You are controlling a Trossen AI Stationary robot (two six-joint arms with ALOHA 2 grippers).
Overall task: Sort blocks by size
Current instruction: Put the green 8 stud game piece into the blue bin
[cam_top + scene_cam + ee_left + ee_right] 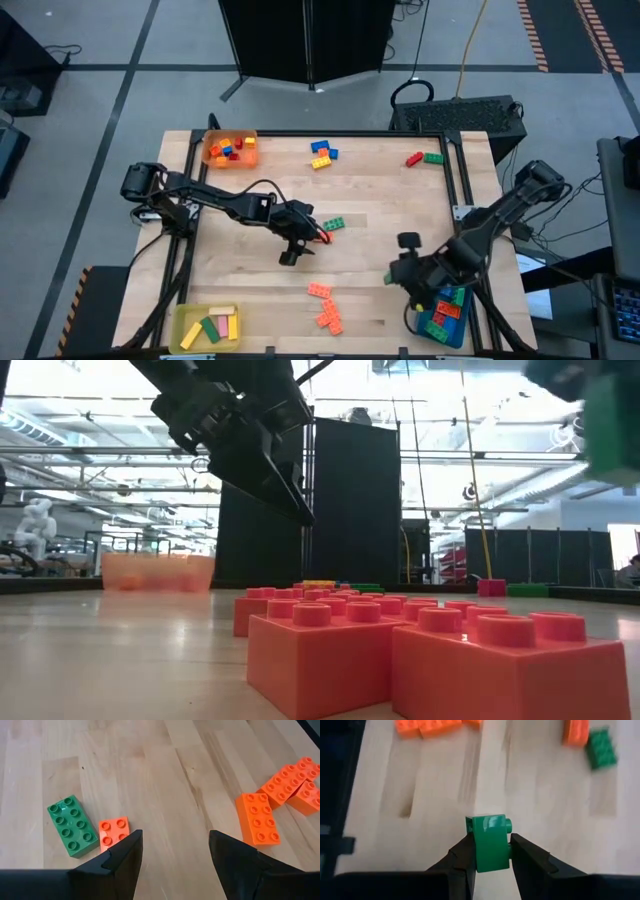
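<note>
wooden surface [250,270] from above: left gripper [291,254] near centre, beside green block [333,224]; right gripper [398,277] near blue tray [412,322]; orange blocks [324,306] between; orange tray [212,142], yellow tray [180,335] at left corners.

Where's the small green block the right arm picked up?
The small green block is clamped in the right pincer, held above the table's right side near the blue tray; the high view shows it only as a green speck there.
</note>
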